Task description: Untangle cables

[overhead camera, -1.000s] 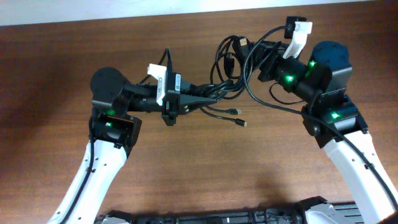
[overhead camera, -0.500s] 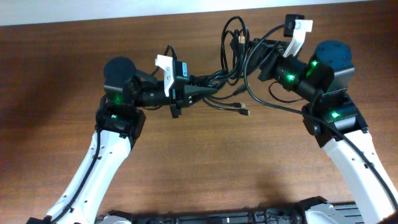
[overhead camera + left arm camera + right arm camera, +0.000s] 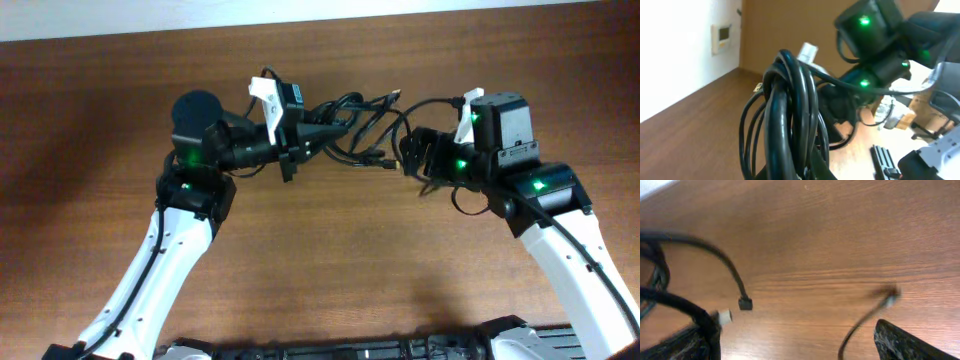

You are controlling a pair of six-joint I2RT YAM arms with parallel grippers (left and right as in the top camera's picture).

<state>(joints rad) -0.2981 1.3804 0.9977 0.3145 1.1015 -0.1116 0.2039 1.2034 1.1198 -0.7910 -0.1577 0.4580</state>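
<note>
The cables (image 3: 352,128) are a tangled bunch of thin black cords hanging between my two arms above the wooden table (image 3: 330,260). My left gripper (image 3: 312,139) is shut on the bunch; in the left wrist view the cables (image 3: 785,110) fill the jaws as a thick black loop. My right gripper (image 3: 410,157) is at the right end of the bunch, pointing down at the table. In the right wrist view its fingers (image 3: 790,350) stand wide apart. A cord with a black plug (image 3: 745,303) and a white-tipped plug (image 3: 725,316) hang by the left finger. A blurred cord (image 3: 865,320) hangs between the fingers.
The table's far edge (image 3: 330,22) meets a white wall just behind the cables. In the left wrist view my right arm (image 3: 875,45) with green lights is right behind the bunch. A dark rail (image 3: 330,350) lies along the table's near edge.
My right gripper has swung from high at the back down and toward the front, now pointing at the table. My left gripper has carried the bunch slightly down and toward the back. The cable loops have drawn closer together.
</note>
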